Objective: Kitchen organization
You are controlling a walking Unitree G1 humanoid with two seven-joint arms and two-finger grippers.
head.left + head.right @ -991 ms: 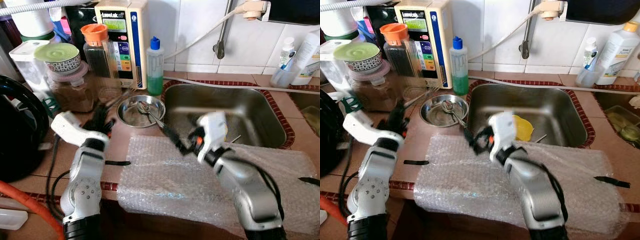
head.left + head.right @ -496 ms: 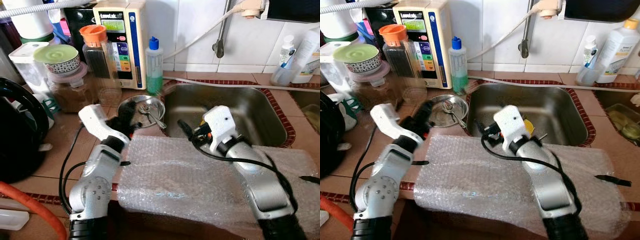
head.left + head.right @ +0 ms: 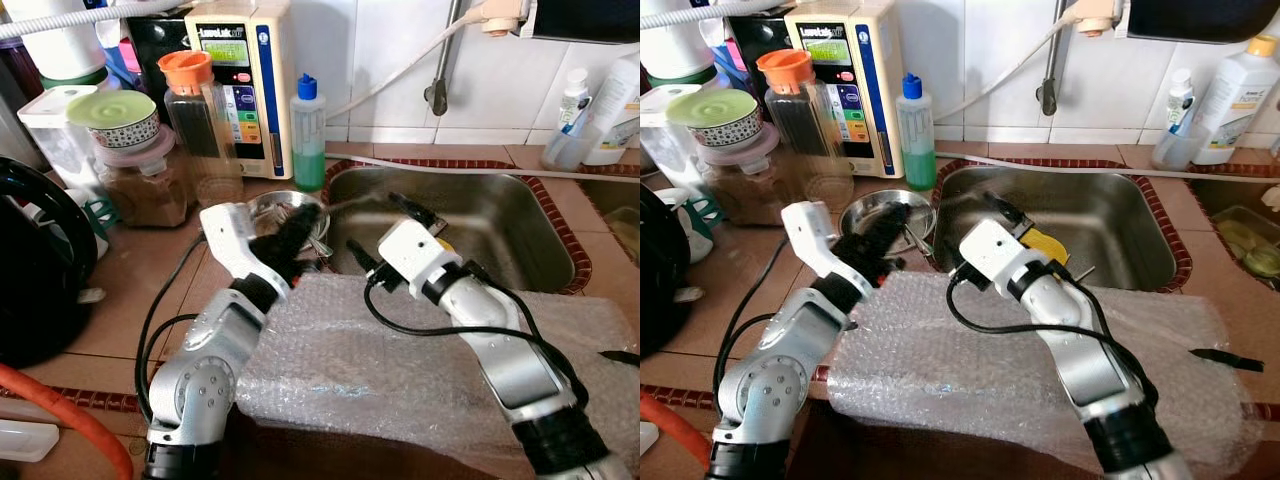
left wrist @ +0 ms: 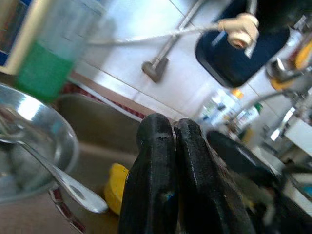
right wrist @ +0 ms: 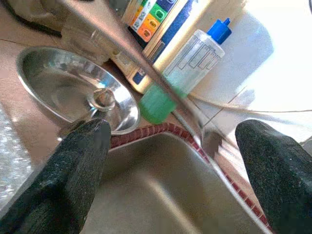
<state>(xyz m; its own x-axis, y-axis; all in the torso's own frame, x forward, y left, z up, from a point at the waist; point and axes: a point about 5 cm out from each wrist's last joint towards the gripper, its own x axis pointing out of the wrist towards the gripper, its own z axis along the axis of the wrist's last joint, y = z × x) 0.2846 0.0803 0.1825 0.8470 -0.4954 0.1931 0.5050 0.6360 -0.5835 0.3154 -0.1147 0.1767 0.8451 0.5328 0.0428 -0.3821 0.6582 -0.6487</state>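
The shallow round stainless-steel dish (image 3: 283,215) sits on the tiled counter just beside the left rim of the stainless-steel sink basin (image 3: 500,235), with a metal spoon (image 4: 58,178) lying in it. Judged from this layout, organisation is at an early stage: the spoon has been put in the dish, and a yellow object (image 3: 1045,245) remains in the basin.

The left gripper (image 3: 300,225) hovers over the dish edge with its two black fingers pressed together, grasping a thin metal utensil. The right gripper (image 3: 400,215) reaches over the basin's near-left corner, fingers spread wide, empty.

A sheet of clear bubble wrap (image 3: 420,370) covers the counter front. Behind the dish stands a clear bottle of green liquid with a blue cap (image 3: 309,135).
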